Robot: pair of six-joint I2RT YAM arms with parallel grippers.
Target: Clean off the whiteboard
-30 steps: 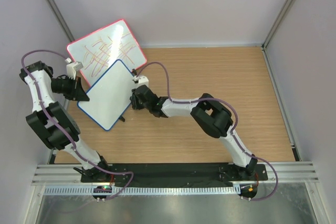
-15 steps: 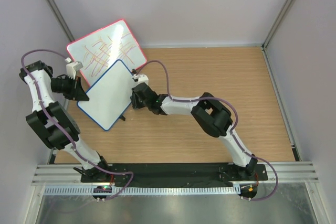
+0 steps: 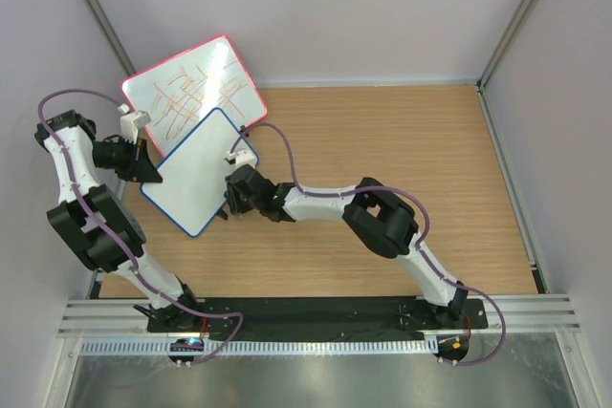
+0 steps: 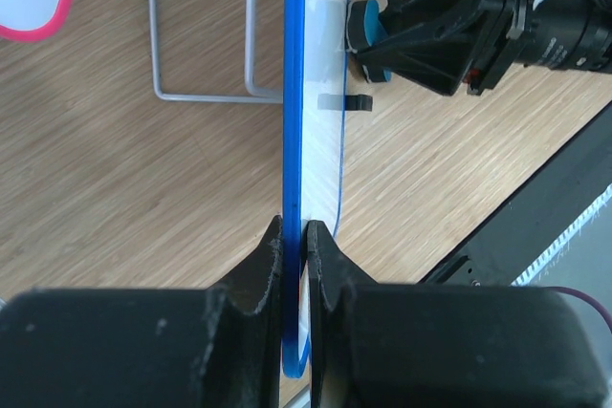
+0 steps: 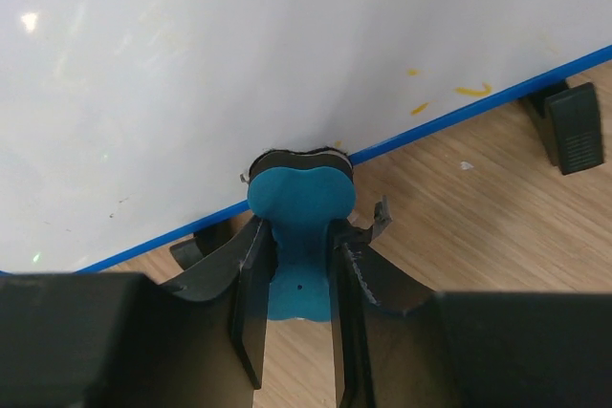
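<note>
You're mid-wipe, I'd judge: with your left claw (image 4: 295, 232) clamped on the edge of the whiteboard (image 3: 196, 174) at ten o'clock on the table (image 3: 402, 131) and your right claw (image 5: 298, 228) clamped on the blue eraser (image 5: 298, 188), the next move is likely a slide toward the orange flecks (image 5: 473, 91) at two o'clock.

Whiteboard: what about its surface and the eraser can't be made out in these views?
- Right wrist: the picture's edges cut off the whiteboard above and beside the eraser. Only a few yellow flecks show near its lower edge.
- Left wrist: the board is seen edge-on, clamped in the left gripper, so its writing face shows only as a narrow, slanted strip.
- Top external: any faint marks are too small to see, and the right gripper hides the eraser.
</note>
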